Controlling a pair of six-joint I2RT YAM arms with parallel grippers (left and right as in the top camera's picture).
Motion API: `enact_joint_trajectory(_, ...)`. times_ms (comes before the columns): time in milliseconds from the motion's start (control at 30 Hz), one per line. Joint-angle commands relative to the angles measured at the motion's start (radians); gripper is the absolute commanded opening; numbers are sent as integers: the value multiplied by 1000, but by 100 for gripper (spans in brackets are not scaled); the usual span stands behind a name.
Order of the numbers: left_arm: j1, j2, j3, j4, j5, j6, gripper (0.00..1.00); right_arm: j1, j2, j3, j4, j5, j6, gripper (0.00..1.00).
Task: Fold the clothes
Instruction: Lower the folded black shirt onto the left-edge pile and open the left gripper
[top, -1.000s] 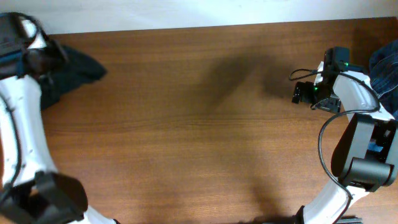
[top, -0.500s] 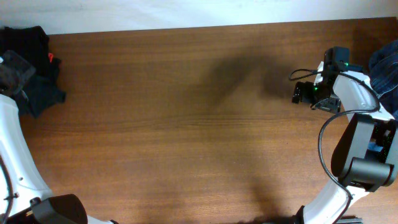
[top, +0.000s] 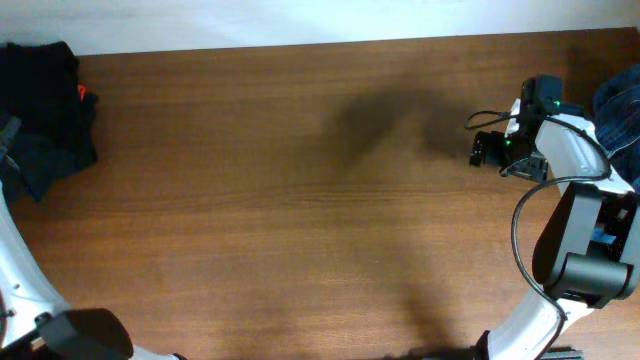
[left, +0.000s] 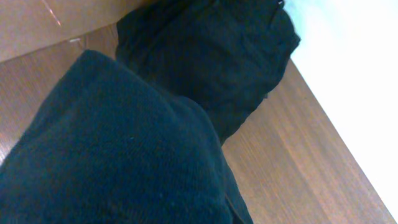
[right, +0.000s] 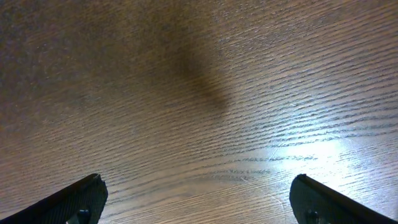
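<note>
Dark-blue garment (left: 112, 143) hides left pincer, clenched, seemingly on it, at 9 o'clock edge of table (top: 300, 250), beside black clothes pile (top: 45, 80) | right pincer (right: 199, 186) released, idle at 3 o'clock | step, judged: putting garment away | next: lay it on pile at left

Nothing readable is showing in any view: no text, label, brand or number. A small red mark (top: 83, 96) is showing on the dark clothes (top: 45, 100) at far left, too small to read.
</note>
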Motion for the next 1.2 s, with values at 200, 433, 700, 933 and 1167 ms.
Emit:
enact_joint_trajectory(200, 11, 123, 16, 150, 21, -53, 0, -4, -19, 14, 0, -6, 7, 98)
enact_joint_trajectory(433, 12, 189, 16, 265, 20, -69, 0, -4, -19, 14, 0, -6, 7, 98)
enact_joint_trajectory(700, 15, 280, 16, 427, 19, -69, 0, -4, -19, 14, 0, -6, 7, 99)
enact_joint_trajectory(933, 14, 309, 16, 636, 72, -68, 0, -4, -19, 14, 0, -6, 7, 99)
enact_joint_trajectory(1167, 12, 343, 16, 812, 76, -68, 0, -4, -19, 14, 0, -6, 7, 99)
